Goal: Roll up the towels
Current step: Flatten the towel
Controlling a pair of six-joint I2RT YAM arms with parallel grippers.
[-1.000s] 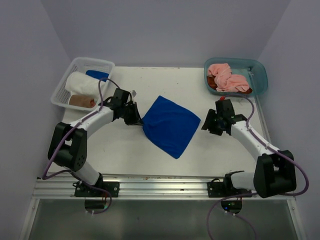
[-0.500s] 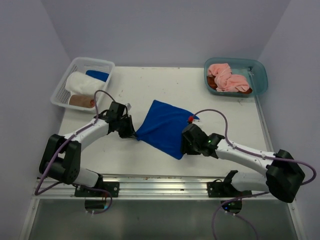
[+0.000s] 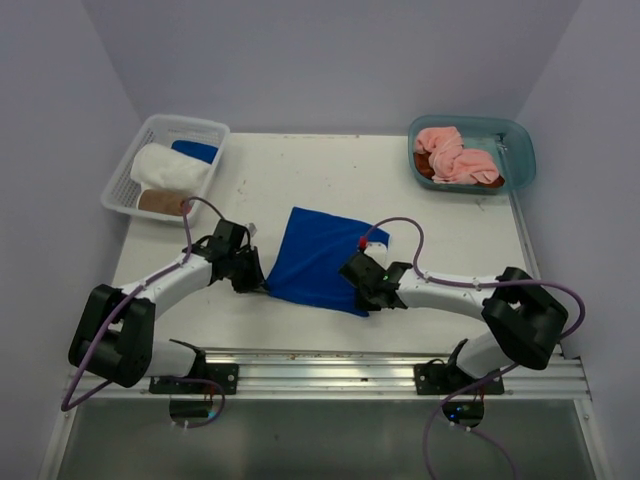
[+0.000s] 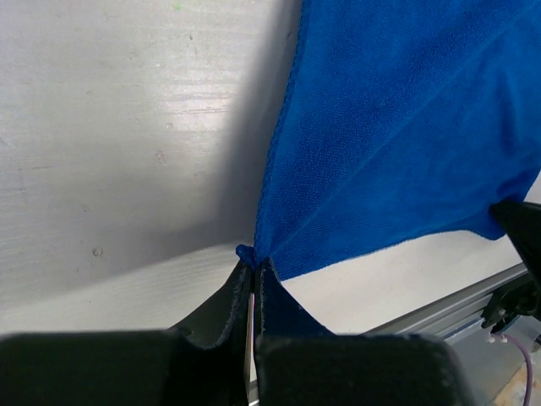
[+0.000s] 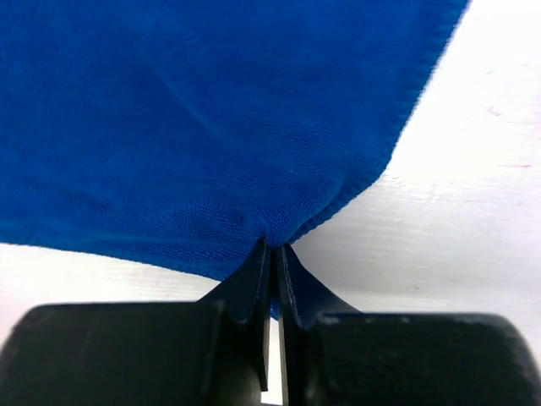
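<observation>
A royal blue towel (image 3: 318, 258) lies spread on the white table, held at its two near corners. My left gripper (image 3: 262, 286) is shut on the near left corner; in the left wrist view the fingertips (image 4: 254, 264) pinch a small bunch of the blue towel (image 4: 406, 127). My right gripper (image 3: 360, 292) is shut on the near right corner; in the right wrist view its jaws (image 5: 275, 247) meet on the puckered edge of the blue towel (image 5: 211, 127). More towels lie in the two containers.
A white mesh basket (image 3: 122, 175) at the back left holds a white roll (image 3: 165, 165), a blue roll (image 3: 195, 150) and a brown roll (image 3: 160, 202). A teal tub (image 3: 522, 150) at the back right holds a pink towel (image 3: 455, 155) over a brown one (image 3: 425, 172). A metal rail (image 3: 320, 365) runs along the near edge.
My right gripper swung in from the right to the towel's near right corner and shut on it. The left gripper drew its corner nearer, turning the towel square to the table.
</observation>
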